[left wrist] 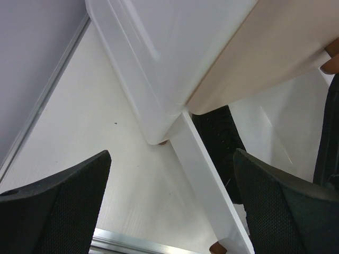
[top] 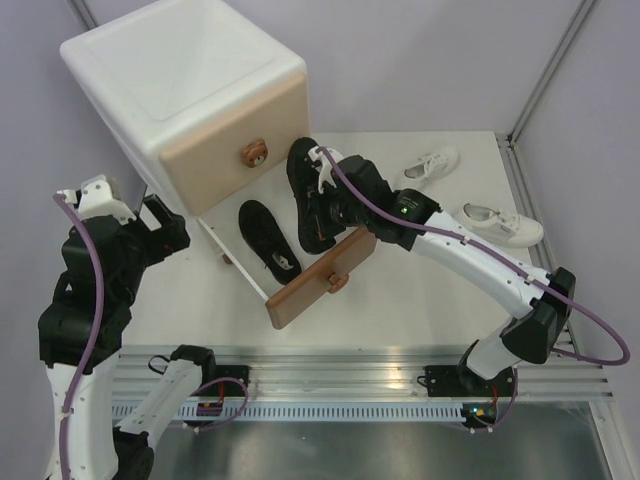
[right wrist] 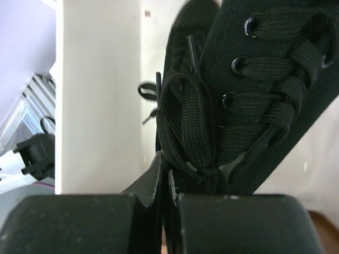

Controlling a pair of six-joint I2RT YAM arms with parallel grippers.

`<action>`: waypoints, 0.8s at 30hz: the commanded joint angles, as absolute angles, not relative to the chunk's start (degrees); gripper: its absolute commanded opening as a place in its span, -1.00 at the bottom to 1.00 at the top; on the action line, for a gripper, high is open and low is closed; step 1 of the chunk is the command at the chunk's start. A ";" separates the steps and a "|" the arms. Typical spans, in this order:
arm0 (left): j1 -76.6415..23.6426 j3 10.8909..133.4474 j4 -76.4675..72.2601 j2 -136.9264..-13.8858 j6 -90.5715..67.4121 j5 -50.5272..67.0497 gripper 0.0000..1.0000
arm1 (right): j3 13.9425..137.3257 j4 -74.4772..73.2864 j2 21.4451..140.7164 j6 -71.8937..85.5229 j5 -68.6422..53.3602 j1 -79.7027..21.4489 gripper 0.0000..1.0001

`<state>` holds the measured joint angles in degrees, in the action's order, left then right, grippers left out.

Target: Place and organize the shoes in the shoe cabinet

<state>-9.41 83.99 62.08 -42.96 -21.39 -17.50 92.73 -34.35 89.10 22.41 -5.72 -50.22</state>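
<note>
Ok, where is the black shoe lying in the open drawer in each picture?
Top external: the black lace-up shoe lies in the brown-fronted open lower drawer, left of the second black shoe.
Left wrist: middle right, just under the beige upper drawer front.
Right wrist: probably the black toe at the top, behind the second shoe's laces.
Shared landmark: the drawer's white inside.

Top view: shoe cabinet (top: 180, 90) back corner cut by top edge. Right gripper (top: 320, 208) tips can't be told apart from the held black shoe (top: 299, 172). Left wrist view: drawer shoe (left wrist: 220, 137) mostly behind drawer wall (left wrist: 204, 177). Right wrist view: held black shoe runs off top-right edge.
</note>
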 commanded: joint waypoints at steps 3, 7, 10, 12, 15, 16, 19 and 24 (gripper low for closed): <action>-9.58 84.64 57.66 -42.89 -20.39 -19.60 0.99 | 91.67 -26.63 86.57 24.96 -6.85 -50.80 -0.99; -9.58 84.46 57.13 -43.77 -20.13 -19.86 0.99 | 91.40 -26.89 87.36 23.56 -7.29 -50.71 -0.99; -9.58 84.29 57.04 -44.03 -20.04 -19.78 0.99 | 96.48 -31.88 90.78 20.15 -6.94 -50.71 -0.99; -9.58 84.11 56.95 -43.95 -20.30 -19.86 1.00 | 98.78 -34.09 93.86 18.64 -6.77 -50.71 -0.99; -9.58 84.29 56.95 -43.95 -20.13 -19.86 0.99 | 102.12 -37.00 97.29 15.65 -7.03 -50.71 -0.99; -9.58 84.37 56.95 -43.86 -20.13 -19.78 0.99 | 102.74 -37.61 97.82 14.77 -6.77 -50.71 -0.99; -9.58 84.38 56.95 -43.86 -20.13 -19.69 1.00 | 104.06 -39.19 99.84 13.71 -7.12 -50.71 -0.99; -9.58 84.29 56.78 -44.38 -20.39 -19.69 1.00 | 103.01 -39.55 99.58 14.76 -9.76 -50.89 -0.99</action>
<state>-9.41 83.99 59.42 -43.57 -21.41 -18.61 101.08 -41.80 100.27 16.16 -7.73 -51.13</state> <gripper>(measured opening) 0.997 0.019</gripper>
